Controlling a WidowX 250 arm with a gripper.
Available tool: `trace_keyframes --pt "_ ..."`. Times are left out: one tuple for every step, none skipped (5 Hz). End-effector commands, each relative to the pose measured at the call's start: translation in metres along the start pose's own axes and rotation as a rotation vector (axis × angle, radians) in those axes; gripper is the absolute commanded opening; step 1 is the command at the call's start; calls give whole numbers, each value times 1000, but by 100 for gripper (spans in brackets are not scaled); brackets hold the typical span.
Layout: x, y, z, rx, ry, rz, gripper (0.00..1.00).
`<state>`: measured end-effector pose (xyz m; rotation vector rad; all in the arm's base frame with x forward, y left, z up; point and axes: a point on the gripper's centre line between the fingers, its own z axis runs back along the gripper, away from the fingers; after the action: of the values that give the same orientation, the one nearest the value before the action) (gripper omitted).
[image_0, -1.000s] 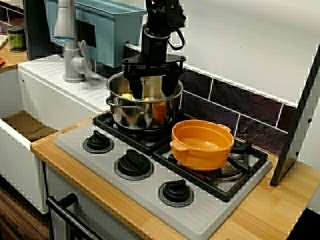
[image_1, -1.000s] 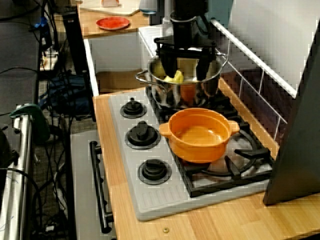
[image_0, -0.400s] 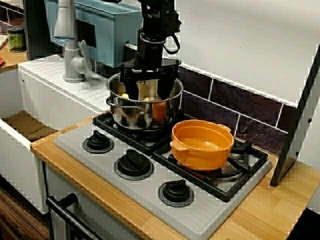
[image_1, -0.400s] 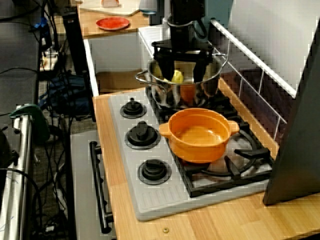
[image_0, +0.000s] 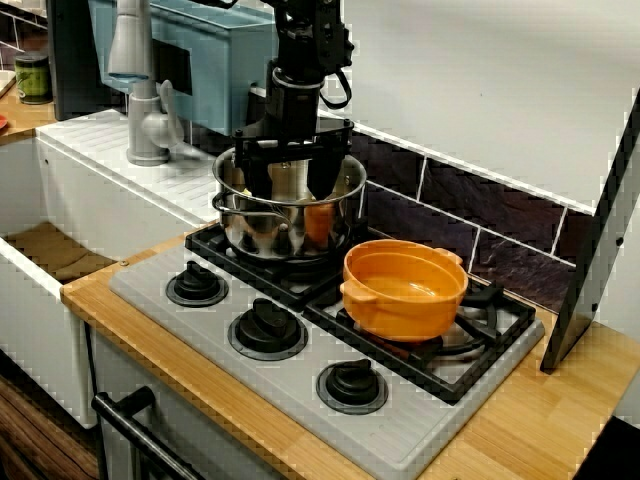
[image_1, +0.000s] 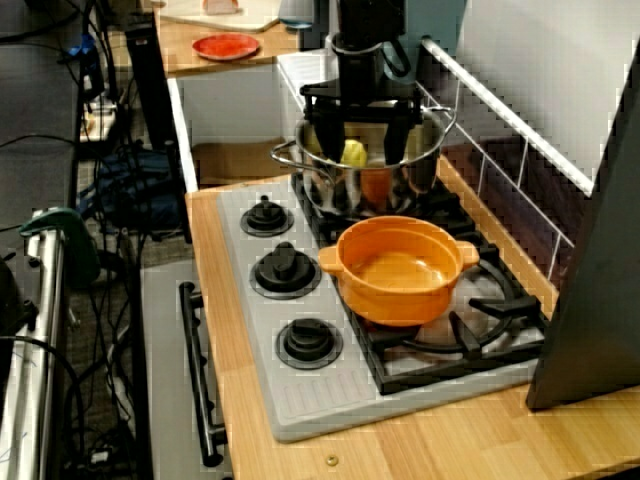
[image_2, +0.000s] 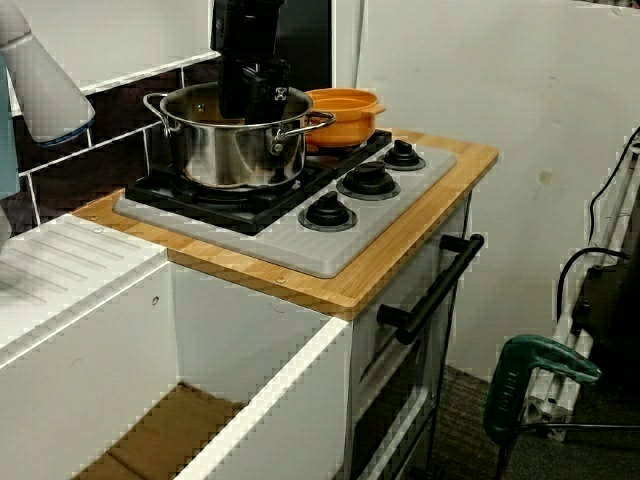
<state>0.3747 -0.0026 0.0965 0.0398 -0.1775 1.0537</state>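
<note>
Fingers (image_1: 396, 138) hang spread over rounded yellow lump (image_1: 354, 152) in shiny steel pot (image_1: 335, 192).

We see a pot (image_0: 262, 228) of polished, mirror-bright steel and an orange dish (image_0: 405, 300) with a smooth, glossy finish. The hob (image_0: 300, 388) looks matt grey and finely ribbed, its grates (image_0: 497, 322) matt black. The counter (image_0: 530, 420) is pale, smooth wood, and the wall tiles (image_0: 500, 215) are dark and glossy.

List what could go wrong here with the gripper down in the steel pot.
1. The black gripper hangs inside the shiny steel pot, near its rim; a sideways move could knock the pot.
2. The small yellow object sits between the fingers, but the gripper is open; it may roll away.
3. The orange two-handled bowl stands close beside; a low swing might hit it.
</note>
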Motion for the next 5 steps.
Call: trace_keyframes --pt "5 0 19 -48 -20 28 100" --pt "4 -1 19 -52 -21 29 100" --pt "4 -1 21 -56 -28 29 100" --pt "1 -1 20 -52 -33 30 100" --pt "-3 -2 9 -27 -5 12 100"
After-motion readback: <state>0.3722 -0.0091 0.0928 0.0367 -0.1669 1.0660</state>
